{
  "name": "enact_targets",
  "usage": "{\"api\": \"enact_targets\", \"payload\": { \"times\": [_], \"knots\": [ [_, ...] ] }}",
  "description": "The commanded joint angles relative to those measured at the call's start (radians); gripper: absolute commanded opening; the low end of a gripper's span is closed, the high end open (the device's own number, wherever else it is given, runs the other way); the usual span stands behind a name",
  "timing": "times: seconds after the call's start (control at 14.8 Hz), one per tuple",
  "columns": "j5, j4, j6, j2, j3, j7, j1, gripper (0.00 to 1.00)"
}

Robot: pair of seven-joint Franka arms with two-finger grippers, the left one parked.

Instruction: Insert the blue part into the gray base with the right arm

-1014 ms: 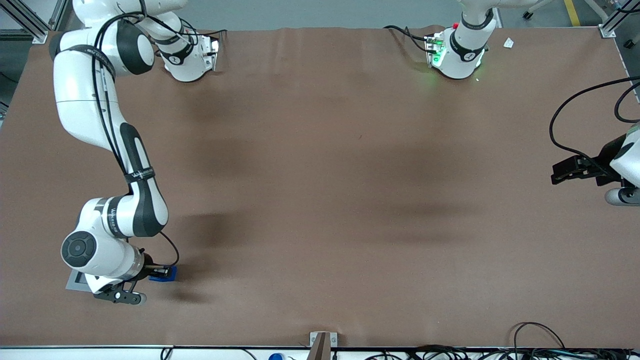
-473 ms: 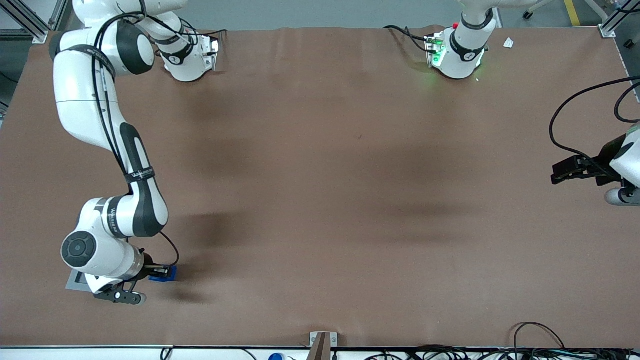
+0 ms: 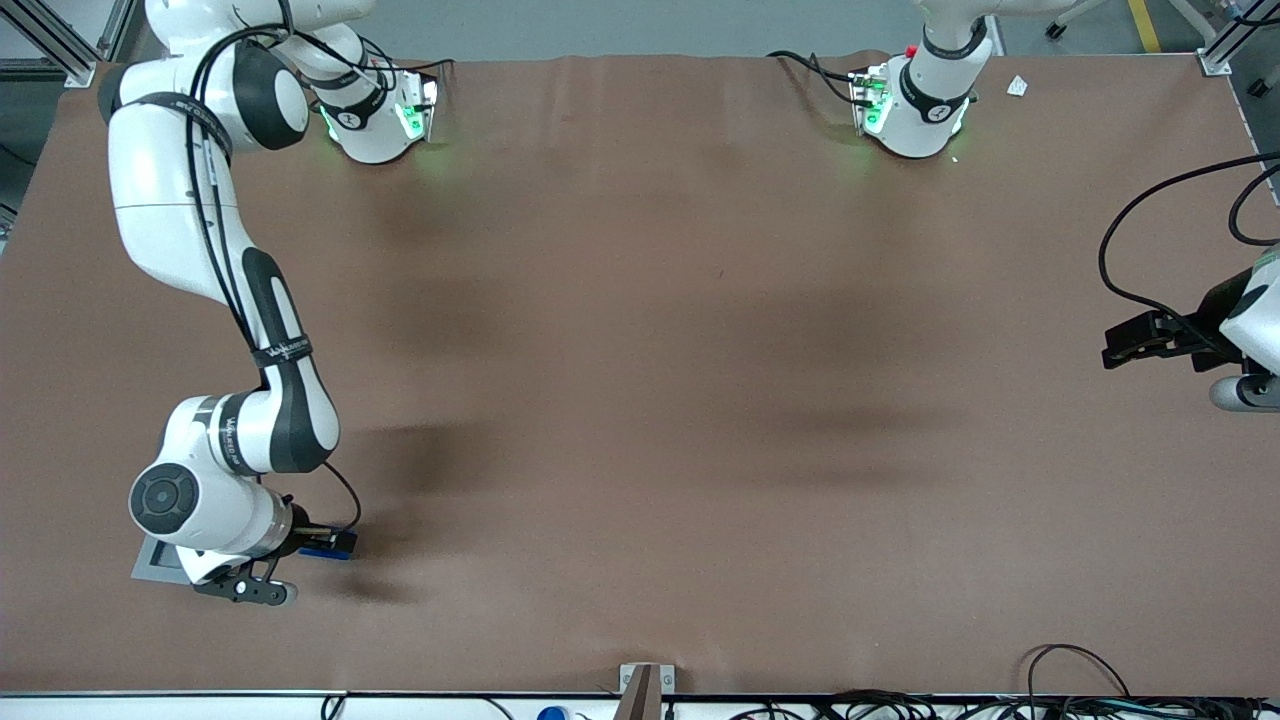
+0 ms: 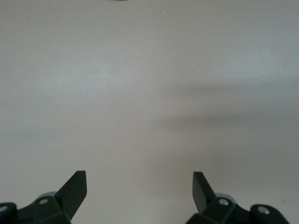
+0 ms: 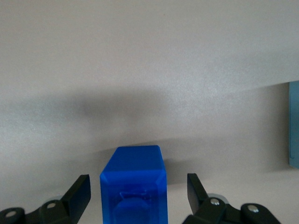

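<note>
- Brown cloth covers the surface in the front view. Our right arm reaches down at its own end of it, close to the edge nearest the camera.
- Front view again: the hand sits low over the blue part, which lies on the cloth just beside the wrist. The gray base peeks out from under the wrist, near the part but not touching it. We cannot see the socket from here.
- Right wrist view: the blue part stands between the two fingers, with a gap showing on each side. So our hand is open and has hold of nothing. The part looks a little closer to one finger than the other.
- Same view: a pale blue-gray edge, which we take for the base, shows apart from the part.
- Left wrist view: only bare cloth and parked fingers.
- Risks, as we judge them: closing off-centre could push or twist the part before both fingers bite. A skewed grip would then jam the part on the socket rim. The base is loose, so a glancing touch could shove it. The wrist also hides the base from the front camera, which makes alignment hard to check.
</note>
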Motion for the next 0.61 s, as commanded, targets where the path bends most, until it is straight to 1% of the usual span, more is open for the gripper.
{"api": "enact_targets", "payload": {
  "times": [0.0, 0.2, 0.27, 0.34, 0.54],
  "knots": [
    [0.002, -0.021, 0.009, -0.046, 0.011, 0.010, -0.032, 1.00],
    [0.004, -0.023, -0.011, -0.148, 0.012, -0.029, -0.060, 1.00],
    [0.004, -0.024, -0.057, -0.191, 0.012, -0.059, -0.064, 1.00],
    [0.004, -0.023, -0.148, -0.245, 0.014, -0.088, -0.078, 1.00],
    [0.013, -0.024, -0.290, -0.388, 0.017, -0.109, -0.098, 1.00]
  ]
}}
